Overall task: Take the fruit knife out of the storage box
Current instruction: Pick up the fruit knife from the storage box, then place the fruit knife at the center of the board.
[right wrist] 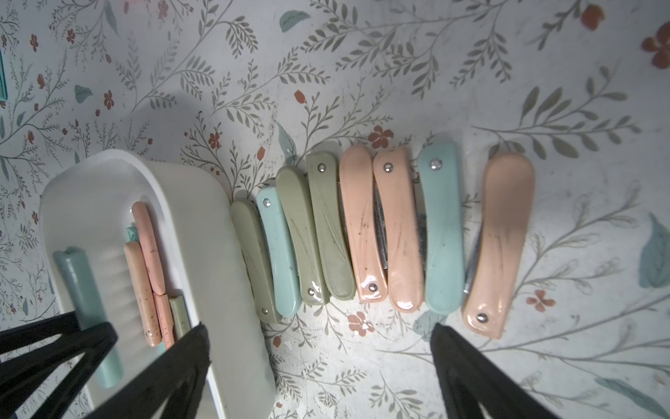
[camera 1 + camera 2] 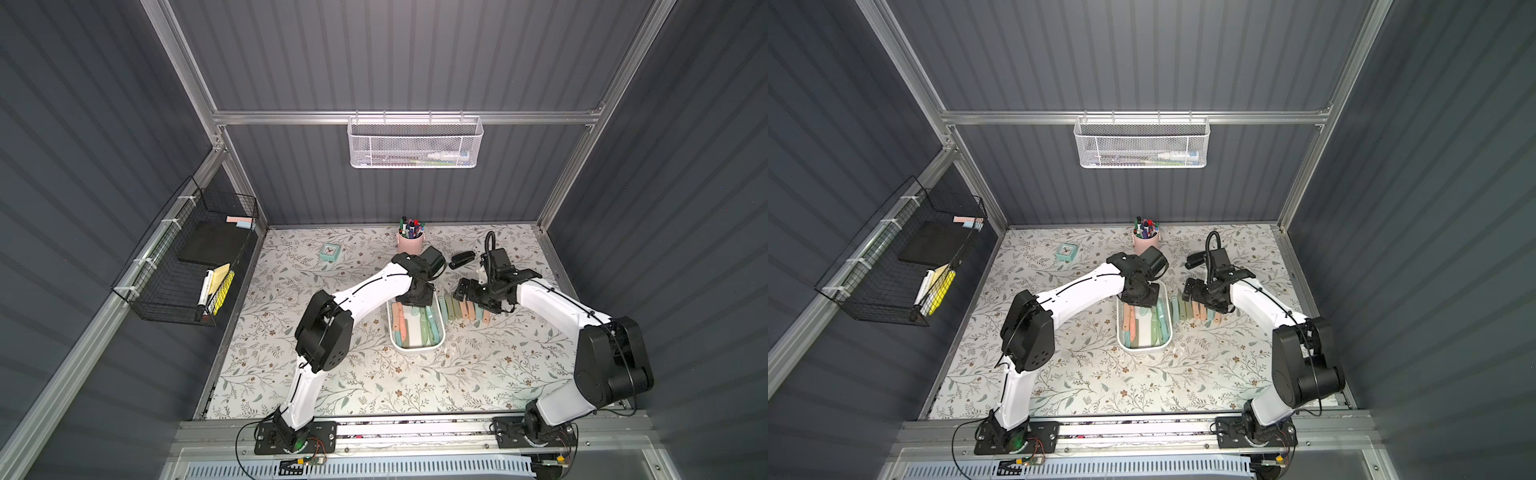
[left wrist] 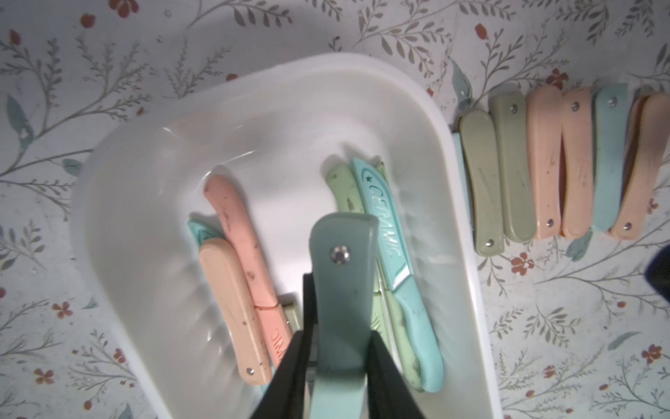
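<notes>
— Spreading beneath everything, a floral table (image 2: pixel 374 382) was seen. What was set on it?
— A white storage box (image 2: pixel 417 348) was placed near its middle, and a row of folded knives (image 2: pixel 461 313) was laid at the box's three o'clock.
— And the grippers?
— The right gripper (image 1: pixel 319 332) was held over that row, fingers spread wide. The left gripper (image 3: pixel 339 344) was closed narrowly on the teal fruit knife (image 3: pixel 339 286), which was found over the box's twelve o'clock end.
</notes>
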Controlling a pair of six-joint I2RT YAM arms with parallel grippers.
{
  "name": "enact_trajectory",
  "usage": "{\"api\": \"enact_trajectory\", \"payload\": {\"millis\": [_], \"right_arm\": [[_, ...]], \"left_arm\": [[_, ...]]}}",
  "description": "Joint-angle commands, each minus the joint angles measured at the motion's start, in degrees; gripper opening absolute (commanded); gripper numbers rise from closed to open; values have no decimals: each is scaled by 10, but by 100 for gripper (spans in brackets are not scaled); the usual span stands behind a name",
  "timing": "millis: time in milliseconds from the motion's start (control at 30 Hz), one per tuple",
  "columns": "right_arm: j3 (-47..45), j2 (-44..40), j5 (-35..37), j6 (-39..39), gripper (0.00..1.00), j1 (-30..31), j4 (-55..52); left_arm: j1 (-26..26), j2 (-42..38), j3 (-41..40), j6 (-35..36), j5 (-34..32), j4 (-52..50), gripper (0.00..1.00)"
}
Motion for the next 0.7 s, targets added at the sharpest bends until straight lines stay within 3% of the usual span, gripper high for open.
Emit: {"api": "enact_trajectory", "payload": {"millis": [0,300,467,667], "right_arm": [[3,-6,4,5,97,3,-10],[0,-8,-11,5,97,5,5],[5,-11,-3,-2,97,15,3],[5,-17,0,-6,97,19,-4]], "left_arm": [[37,-70,-38,12,-9,-25,20],[108,-182,-198,42,-1,40,22],[112,-175,-274,38,8,93,22],[116,-133,-300,38,-4,123,21]]}}
